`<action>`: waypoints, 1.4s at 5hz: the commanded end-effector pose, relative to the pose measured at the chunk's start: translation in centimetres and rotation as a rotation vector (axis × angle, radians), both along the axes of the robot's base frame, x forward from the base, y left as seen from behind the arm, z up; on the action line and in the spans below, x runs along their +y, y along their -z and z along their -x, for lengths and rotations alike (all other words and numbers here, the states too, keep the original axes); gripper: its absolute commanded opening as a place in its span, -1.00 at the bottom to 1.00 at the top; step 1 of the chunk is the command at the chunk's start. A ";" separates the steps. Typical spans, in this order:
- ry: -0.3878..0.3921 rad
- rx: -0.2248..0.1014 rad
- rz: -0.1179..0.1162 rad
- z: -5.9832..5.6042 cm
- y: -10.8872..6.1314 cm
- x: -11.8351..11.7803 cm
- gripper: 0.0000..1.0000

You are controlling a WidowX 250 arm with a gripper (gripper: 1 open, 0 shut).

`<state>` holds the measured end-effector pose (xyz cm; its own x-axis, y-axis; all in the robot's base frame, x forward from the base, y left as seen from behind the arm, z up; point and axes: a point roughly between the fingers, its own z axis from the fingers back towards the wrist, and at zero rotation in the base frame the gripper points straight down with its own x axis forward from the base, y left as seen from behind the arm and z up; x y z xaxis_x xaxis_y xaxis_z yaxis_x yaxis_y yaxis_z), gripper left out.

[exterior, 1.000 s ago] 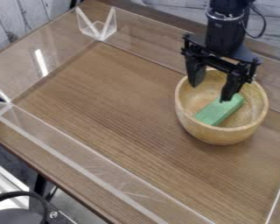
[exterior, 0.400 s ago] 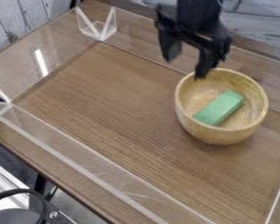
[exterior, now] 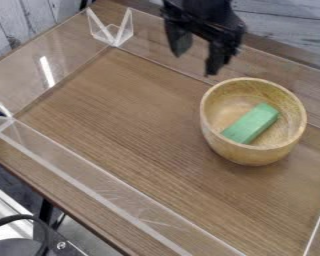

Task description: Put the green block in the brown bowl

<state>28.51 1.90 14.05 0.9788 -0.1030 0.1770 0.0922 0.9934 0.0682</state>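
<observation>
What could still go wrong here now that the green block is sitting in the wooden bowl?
Little seems left to go wrong. The green block lies inside the brown bowl, and the open claw is up and clear of it. One risk: the bowl sits near the right edge of the table, so a stray sweep of the arm might knock it. Another: the claw hangs close to the clear wall around the table and could clip it.

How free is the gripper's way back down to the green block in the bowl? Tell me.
Probably free, yes. The green block lies uncovered in the open-topped brown bowl, and the open gripper hangs above and to the bowl's left, with nothing between them.
</observation>
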 end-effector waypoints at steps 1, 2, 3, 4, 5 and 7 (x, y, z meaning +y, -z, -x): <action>-0.086 -0.043 -0.039 1.0 -1.4 2.8 1.00; -0.184 -0.046 -0.065 2.4 -1.0 5.3 -1.00; -0.193 -0.047 -0.042 0.7 -1.6 2.8 -1.00; -0.197 -0.050 -0.018 -1.1 -2.1 -0.1 -1.00; -0.094 -0.019 0.000 -2.1 -1.6 -4.7 -1.00; -0.092 0.014 0.017 -3.1 0.1 -5.1 -1.00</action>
<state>31.07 -2.98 12.33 0.9940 -0.0052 0.1088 -0.0011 0.9983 0.0578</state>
